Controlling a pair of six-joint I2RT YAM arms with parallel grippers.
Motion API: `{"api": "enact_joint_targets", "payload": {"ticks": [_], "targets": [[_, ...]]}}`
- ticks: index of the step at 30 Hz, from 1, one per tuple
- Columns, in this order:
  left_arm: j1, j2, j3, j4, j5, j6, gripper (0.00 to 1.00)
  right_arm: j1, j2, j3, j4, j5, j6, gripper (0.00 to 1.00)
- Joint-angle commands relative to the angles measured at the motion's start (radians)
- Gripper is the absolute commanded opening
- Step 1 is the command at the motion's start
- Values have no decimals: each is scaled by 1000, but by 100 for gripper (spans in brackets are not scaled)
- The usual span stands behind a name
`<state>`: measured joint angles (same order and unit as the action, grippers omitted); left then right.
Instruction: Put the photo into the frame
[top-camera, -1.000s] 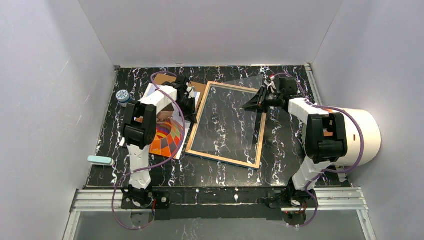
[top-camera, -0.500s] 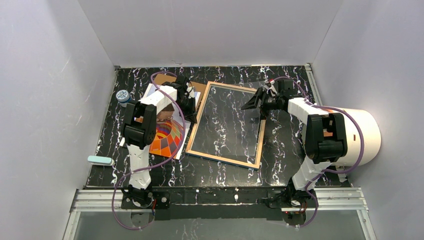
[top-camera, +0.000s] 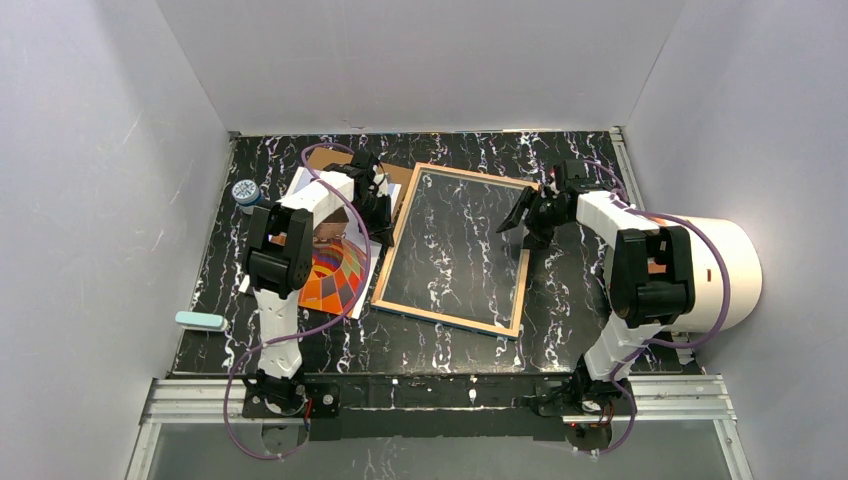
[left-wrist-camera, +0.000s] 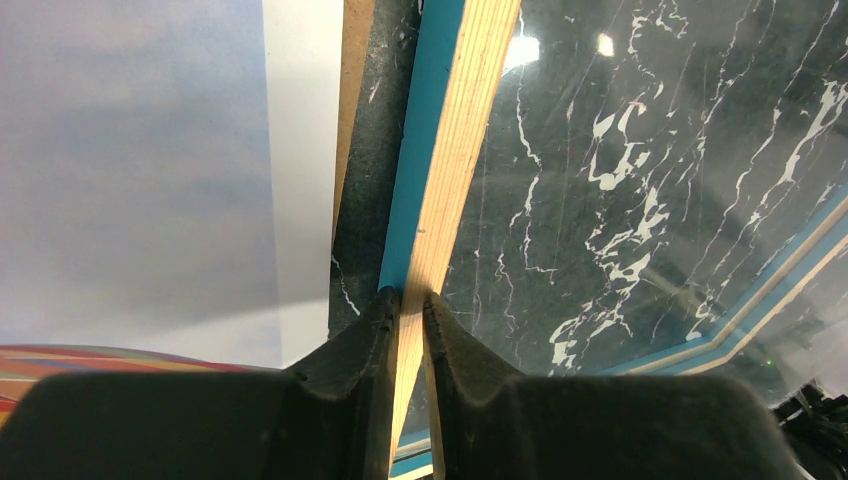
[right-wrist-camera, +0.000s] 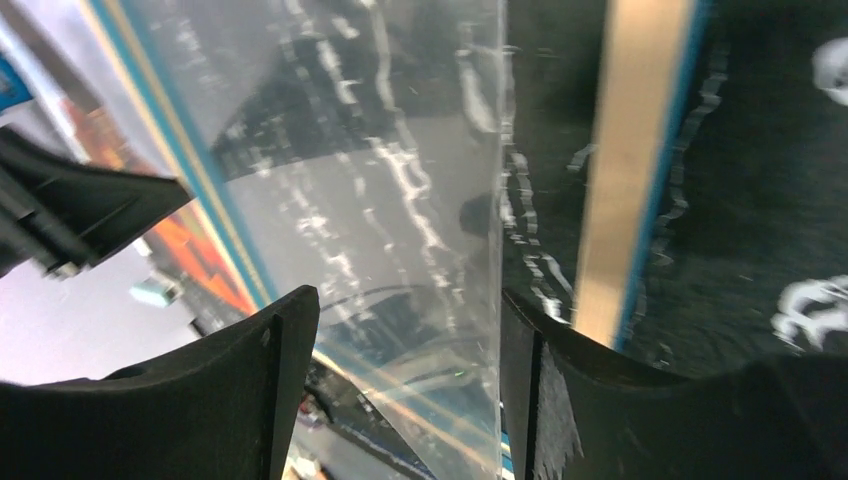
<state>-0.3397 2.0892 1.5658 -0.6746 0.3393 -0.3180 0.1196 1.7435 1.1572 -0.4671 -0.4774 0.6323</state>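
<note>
The frame (top-camera: 455, 318) lies back-up in the middle of the table, light wood rim on top and blue underneath, with its clear glass pane (top-camera: 450, 245) partly inside. My left gripper (top-camera: 381, 210) is shut on the frame's left rim (left-wrist-camera: 455, 150), one finger (left-wrist-camera: 365, 330) on each side. My right gripper (top-camera: 523, 217) hangs open over the right rim (right-wrist-camera: 630, 170), with the pane's edge (right-wrist-camera: 420, 150) between its fingers. The photo (top-camera: 336, 281), orange-red, lies left of the frame under my left arm and shows as pale sky (left-wrist-camera: 150, 170).
A brown backing board (top-camera: 322, 158) lies under the photo at the back left. A white cylinder (top-camera: 725, 270) stands at the right table edge. A small blue-capped bottle (top-camera: 245, 192) and a pale teal block (top-camera: 200, 321) sit along the left edge.
My right gripper has opened and let go of the glass pane. The pane's raised far corner has dropped lower toward the frame, and the right gripper has moved down over the right rim. The left arm stayed put.
</note>
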Motion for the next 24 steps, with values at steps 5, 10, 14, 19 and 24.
{"api": "enact_joint_targets", "payload": {"ticks": [5,10,14,19,24], "targets": [[-7,-24,5,-30,-17,0,16,3,-69,62,-176,282,-42,67],[-7,-26,14,-33,-22,-1,19,4,-106,19,-181,278,-80,54],[-7,-19,13,-31,-14,-8,21,17,-102,5,-95,153,-73,48],[-7,-24,-1,-29,-11,-5,22,80,-47,-6,-56,112,-57,46],[-7,-26,-33,-16,28,-7,20,99,2,-46,-21,108,-28,47]]}}
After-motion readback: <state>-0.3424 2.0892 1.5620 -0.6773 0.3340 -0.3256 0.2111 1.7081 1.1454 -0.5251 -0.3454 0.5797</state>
